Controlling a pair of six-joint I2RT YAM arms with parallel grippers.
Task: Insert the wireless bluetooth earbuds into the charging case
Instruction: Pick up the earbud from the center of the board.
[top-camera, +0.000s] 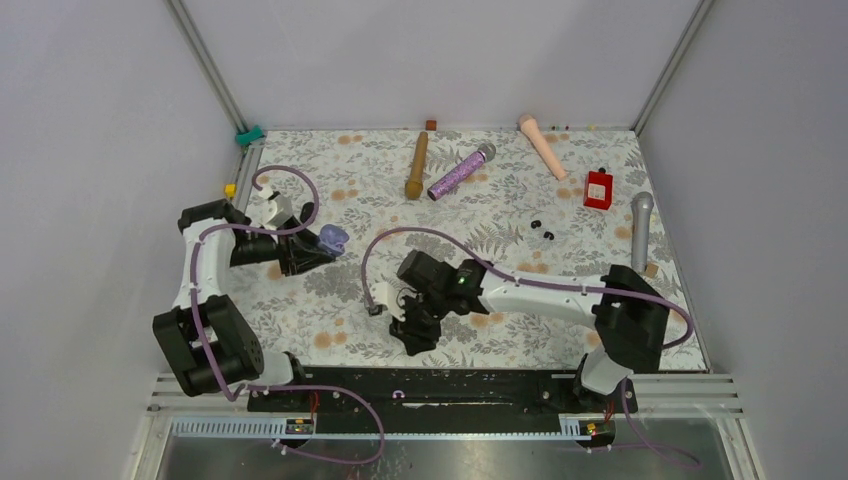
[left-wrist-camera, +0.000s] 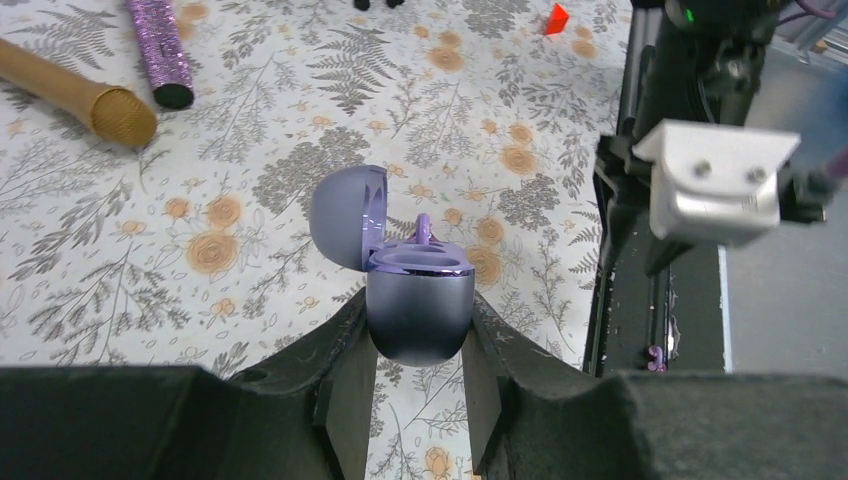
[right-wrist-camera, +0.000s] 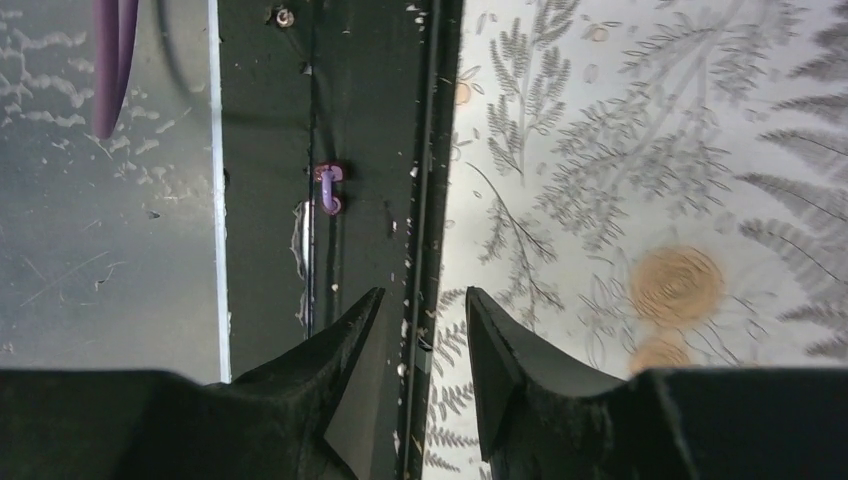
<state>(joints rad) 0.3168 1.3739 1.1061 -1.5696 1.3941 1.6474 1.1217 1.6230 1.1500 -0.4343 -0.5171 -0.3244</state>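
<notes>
My left gripper (left-wrist-camera: 418, 300) is shut on the lilac charging case (left-wrist-camera: 420, 325), holding it well above the floral mat at the left (top-camera: 333, 238). The lid (left-wrist-camera: 347, 215) stands open, and one lilac earbud (left-wrist-camera: 423, 228) sticks up from a slot. Two black earbuds (top-camera: 540, 228) lie on the mat at right of centre. My right gripper (top-camera: 415, 338) is open and empty (right-wrist-camera: 422, 295), pointing down at the mat's near edge. A small lilac stemmed piece (right-wrist-camera: 328, 188), shaped like an earbud, lies on the black rail a little beyond its left finger.
Microphones lie at the back: a gold one (top-camera: 416, 165), a purple glitter one (top-camera: 462, 171), a pink one (top-camera: 541, 145), and a grey one (top-camera: 640, 230) at the right edge. A red box (top-camera: 598, 188) stands near it. The black rail (top-camera: 450, 385) runs along the near edge.
</notes>
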